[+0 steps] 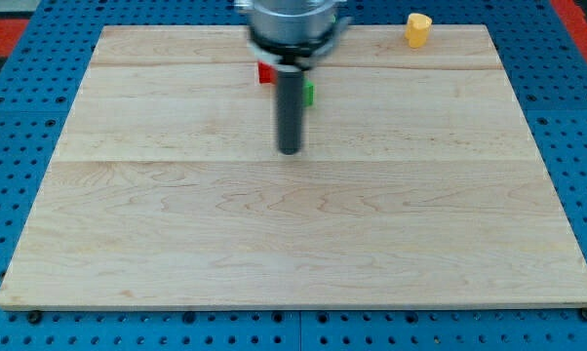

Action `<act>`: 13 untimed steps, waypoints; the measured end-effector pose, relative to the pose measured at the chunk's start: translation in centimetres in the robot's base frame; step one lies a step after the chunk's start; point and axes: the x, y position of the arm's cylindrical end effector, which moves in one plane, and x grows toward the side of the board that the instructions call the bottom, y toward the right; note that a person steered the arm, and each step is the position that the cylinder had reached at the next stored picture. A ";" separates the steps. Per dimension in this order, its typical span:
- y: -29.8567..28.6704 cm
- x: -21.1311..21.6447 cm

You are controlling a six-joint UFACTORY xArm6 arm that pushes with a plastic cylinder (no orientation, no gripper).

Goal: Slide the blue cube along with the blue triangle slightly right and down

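Observation:
No blue cube and no blue triangle show in the camera view; they may be hidden behind the arm. My tip [290,151] rests on the wooden board [293,224], in its upper middle. A red block [265,72] peeks out just left of the rod, above the tip. A green block [309,94] peeks out just right of the rod. Both are partly hidden by the rod, so their shapes cannot be made out.
A yellow block [417,29] stands near the board's top edge at the view's upper right. The arm's round grey head [292,24] covers the top middle of the board. A blue pegboard [20,117] surrounds the board.

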 end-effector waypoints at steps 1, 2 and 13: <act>-9.0 -5.2; -12.3 -12.8; 11.2 -12.5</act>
